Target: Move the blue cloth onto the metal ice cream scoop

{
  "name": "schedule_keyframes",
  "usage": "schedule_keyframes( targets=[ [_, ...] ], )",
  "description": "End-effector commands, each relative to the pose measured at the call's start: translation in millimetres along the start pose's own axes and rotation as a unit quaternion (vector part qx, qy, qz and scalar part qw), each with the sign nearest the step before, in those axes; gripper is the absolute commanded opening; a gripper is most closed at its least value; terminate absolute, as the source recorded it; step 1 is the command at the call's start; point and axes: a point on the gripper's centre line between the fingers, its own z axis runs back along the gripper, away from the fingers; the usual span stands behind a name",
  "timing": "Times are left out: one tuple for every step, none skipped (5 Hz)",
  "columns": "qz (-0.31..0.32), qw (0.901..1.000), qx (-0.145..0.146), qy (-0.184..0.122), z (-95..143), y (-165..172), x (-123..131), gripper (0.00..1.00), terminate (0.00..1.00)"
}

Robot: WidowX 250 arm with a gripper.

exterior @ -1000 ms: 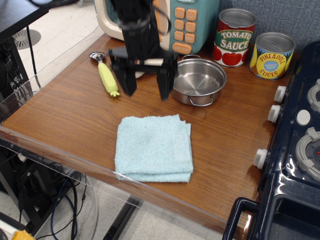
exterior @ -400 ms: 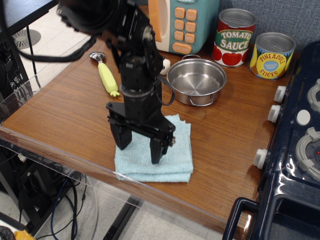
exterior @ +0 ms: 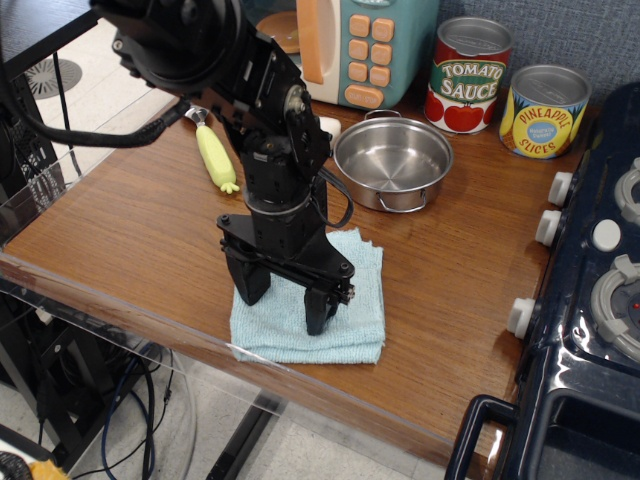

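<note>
A wooden table (exterior: pixel 130 240) fills the middle of the frame, its grain running toward the upper right. A clear acrylic guard (exterior: pixel 70 150) edges its left and near sides. Along the top right stands a blue-grey fabric wall (exterior: pixel 590 35). At the right edge sits a dark blue toy stove (exterior: pixel 590 330) with white knobs. The floor (exterior: pixel 110 60) at upper left is pale, with a round grille on it. Below the table, lower left, black cables (exterior: pixel 120 400) hang over light tiles. The light is even and soft.

Wooden table (exterior: pixel 130 235) carries blue cloth (exterior: pixel 355 310), scoop (exterior: pixel 214 155), steel pot (exterior: pixel 392 163), two cans (exterior: pixel 468 75), perhaps a mushroom.
</note>
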Motion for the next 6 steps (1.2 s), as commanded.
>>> schedule_keyframes(
  targets=[
    [0.062, 0.9977, 0.027, -0.007, -11, 40, 21, 1.0, 0.0],
    [0.103, 0.994, 0.035, -0.001, -17, 66, 28, 1.0, 0.0],
    [0.144, 0.9883, 0.049, 0.004, -16, 95, 32, 1.0, 0.0],
    [0.174, 0.9834, 0.049, 0.007, -20, 113, 25, 1.0, 0.0],
    [0.192, 0.9796, 0.056, 0.015, -8, 126, 18, 1.0, 0.0],
    [0.215, 0.9752, 0.047, 0.023, -10, 142, 9, 1.0, 0.0]
  ],
)
